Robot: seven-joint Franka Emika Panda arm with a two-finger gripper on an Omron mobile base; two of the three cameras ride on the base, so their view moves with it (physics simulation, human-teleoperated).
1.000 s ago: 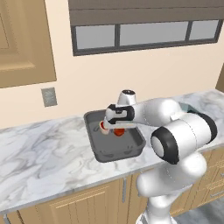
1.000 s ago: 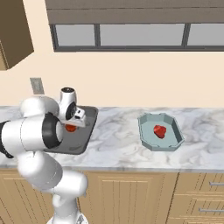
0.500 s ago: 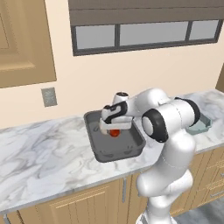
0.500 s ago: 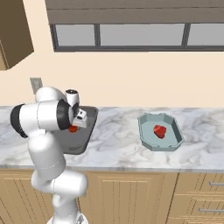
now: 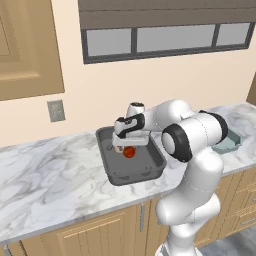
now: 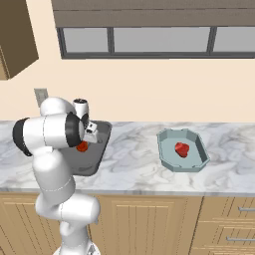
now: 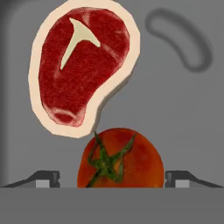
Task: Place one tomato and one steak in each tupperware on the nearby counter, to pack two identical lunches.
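Down in the grey tupperware (image 5: 112, 172), the gripper (image 7: 112, 177) stands spread wide — its fingertips (image 7: 43, 178) flank the tomato (image 7: 120, 158), apart.

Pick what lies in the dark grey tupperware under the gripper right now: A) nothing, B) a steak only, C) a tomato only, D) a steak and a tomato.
D: the hand view shows the fat-rimmed steak and the tomato lying together on the floor of the dark grey tupperware.

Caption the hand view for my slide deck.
Open claw straddling a tomato beside a fat-rimmed steak in the dark grey tupperware.
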